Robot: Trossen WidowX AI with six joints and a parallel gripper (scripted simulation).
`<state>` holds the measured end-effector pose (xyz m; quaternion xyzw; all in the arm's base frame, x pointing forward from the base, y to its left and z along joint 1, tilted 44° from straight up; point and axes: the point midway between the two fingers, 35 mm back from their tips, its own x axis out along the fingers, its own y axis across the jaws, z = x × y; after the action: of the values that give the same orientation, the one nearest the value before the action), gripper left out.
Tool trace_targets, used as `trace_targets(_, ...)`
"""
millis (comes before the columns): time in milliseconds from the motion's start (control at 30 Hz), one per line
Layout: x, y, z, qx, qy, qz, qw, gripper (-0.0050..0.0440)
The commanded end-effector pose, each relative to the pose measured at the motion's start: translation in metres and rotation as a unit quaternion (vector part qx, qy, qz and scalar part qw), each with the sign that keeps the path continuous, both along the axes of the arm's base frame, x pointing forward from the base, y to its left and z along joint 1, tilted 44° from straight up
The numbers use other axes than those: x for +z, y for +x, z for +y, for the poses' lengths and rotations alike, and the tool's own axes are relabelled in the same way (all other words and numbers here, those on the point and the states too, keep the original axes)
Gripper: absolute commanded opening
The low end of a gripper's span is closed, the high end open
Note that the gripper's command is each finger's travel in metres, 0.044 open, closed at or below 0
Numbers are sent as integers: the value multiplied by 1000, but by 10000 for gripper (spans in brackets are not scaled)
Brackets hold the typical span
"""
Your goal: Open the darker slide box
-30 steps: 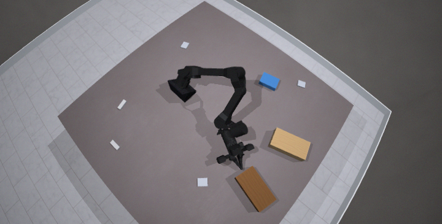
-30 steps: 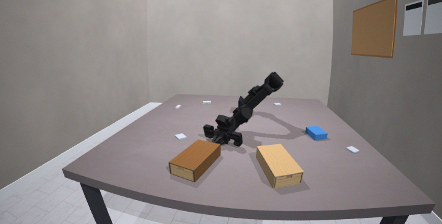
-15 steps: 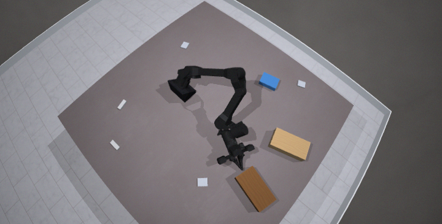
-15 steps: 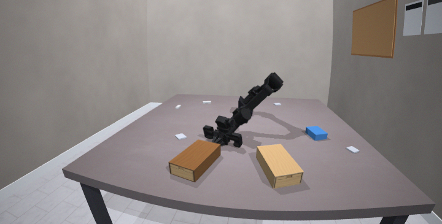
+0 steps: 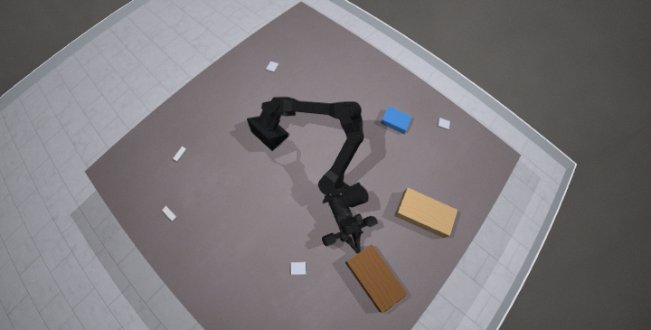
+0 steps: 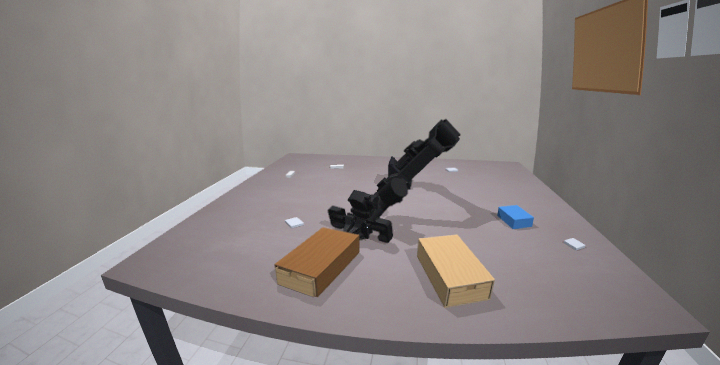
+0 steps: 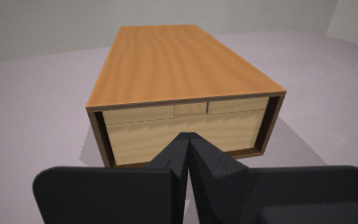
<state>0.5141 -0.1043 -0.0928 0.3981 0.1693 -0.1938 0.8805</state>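
dark brown slide box (image 5: 376, 278) lies lengthwise straight ahead of my clenched, empty gripper (image 7: 188, 145), whose tips meet its inner tray (image 7: 181, 137) at the near end.

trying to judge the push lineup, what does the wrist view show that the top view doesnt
Only the wrist view: the darker box's near open end with the pale inner tray recessed inside, and the shut, empty tool at the tray's face; contact cannot be confirmed.

Only the top view: the whole arm back to its base, the lighter box, the blue block and the small white tiles.

Both: the darker box and the tool pointing at its near end.
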Motion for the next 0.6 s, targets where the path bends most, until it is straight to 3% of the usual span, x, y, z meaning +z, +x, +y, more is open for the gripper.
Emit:
trace_targets(0,0,6,0,4,0,-1,1000,-50)
trace_targets(567,-3,23,-5,4,0,-2,1000,-50)
